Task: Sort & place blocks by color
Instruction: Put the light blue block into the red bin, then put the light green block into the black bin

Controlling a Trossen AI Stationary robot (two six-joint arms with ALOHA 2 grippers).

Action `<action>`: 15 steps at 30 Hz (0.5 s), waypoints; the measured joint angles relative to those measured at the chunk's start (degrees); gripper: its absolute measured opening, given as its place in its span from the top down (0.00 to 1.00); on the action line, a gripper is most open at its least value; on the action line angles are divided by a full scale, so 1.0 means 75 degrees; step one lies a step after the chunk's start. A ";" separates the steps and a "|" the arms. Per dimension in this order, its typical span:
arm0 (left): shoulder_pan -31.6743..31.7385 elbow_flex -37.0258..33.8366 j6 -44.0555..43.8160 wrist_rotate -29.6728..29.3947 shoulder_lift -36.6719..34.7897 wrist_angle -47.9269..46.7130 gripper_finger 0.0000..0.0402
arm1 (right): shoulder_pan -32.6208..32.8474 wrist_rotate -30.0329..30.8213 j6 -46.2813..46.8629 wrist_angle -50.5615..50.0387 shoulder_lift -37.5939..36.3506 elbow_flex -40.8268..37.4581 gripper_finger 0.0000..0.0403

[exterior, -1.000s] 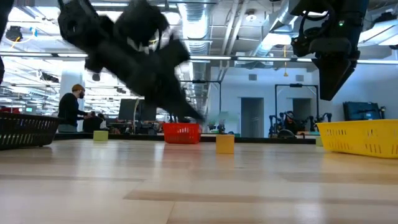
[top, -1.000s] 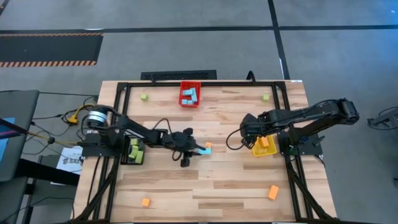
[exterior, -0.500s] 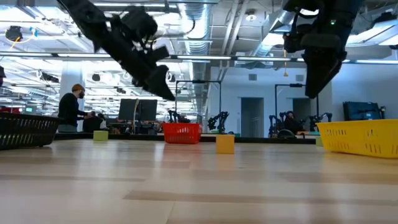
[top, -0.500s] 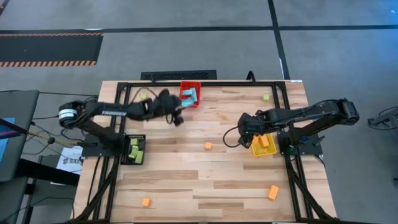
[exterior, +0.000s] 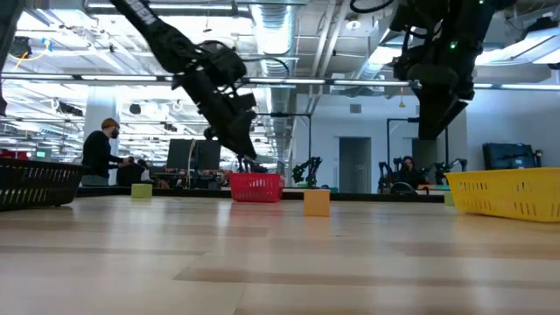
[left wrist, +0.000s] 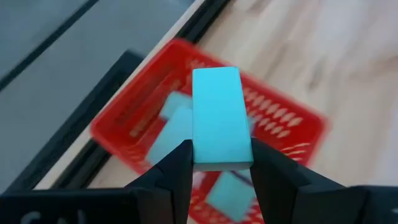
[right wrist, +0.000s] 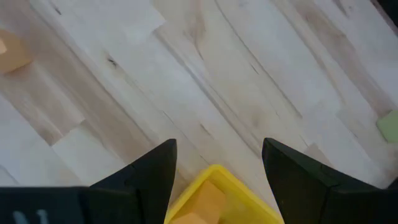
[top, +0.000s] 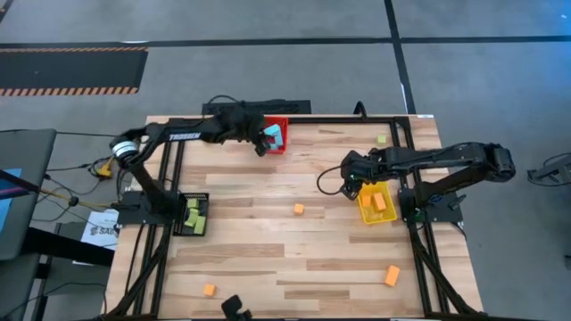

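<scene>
A: While the right claw (top: 348,176) is hanging with its fingers spread wide and empty by the far left corner of the yellow bin (top: 376,203), the left claw (left wrist: 219,167) is holding a light-blue bar (left wrist: 217,118) over the red bin (left wrist: 130,121) at the upper middle of the overhead frame.

B: So the bar has travelled. A second ago that claw was down at the middle of the tabletop (top: 294,259), gripping it next to the small orange cube (top: 299,209).

A: Right, and now the orange cube is sitting alone there, while the bar is pinched by its lower end between the two dark fingers, standing up out of them. Other light-blue blocks (left wrist: 174,124) are already lying in the red bin beneath it.

B: Is it letting go yet?

A: The fingers are still touching both sides of the bar, so I am reading it as held. In my judgement the release is the next thing due, since it is hanging right over the matching pile.

B: And what is remaining?

A: Orange blocks are lying at the lower left (top: 209,290) and lower right (top: 391,275) of the overhead frame, and yellow-green ones near the upper left (top: 206,138) and upper right (top: 381,139) corners. The black bin (top: 193,214) on the left is already holding yellow-green pieces.
</scene>
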 joint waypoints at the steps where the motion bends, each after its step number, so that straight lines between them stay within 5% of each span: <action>1: -0.0003 0.0215 0.0035 -0.0233 0.0157 -0.0214 0.69 | -0.0065 0.0000 -0.0015 -0.0006 0.0002 0.0000 0.35; 6: -0.0017 0.0980 0.0252 -0.0251 0.0575 -0.1448 0.63 | -0.0253 0.0003 -0.0149 -0.0056 0.0000 0.0000 0.35; 15: 0.0049 0.1464 0.0457 0.0012 0.0386 -0.2316 0.31 | -0.0310 0.0014 -0.0227 -0.0047 0.0000 0.0000 0.35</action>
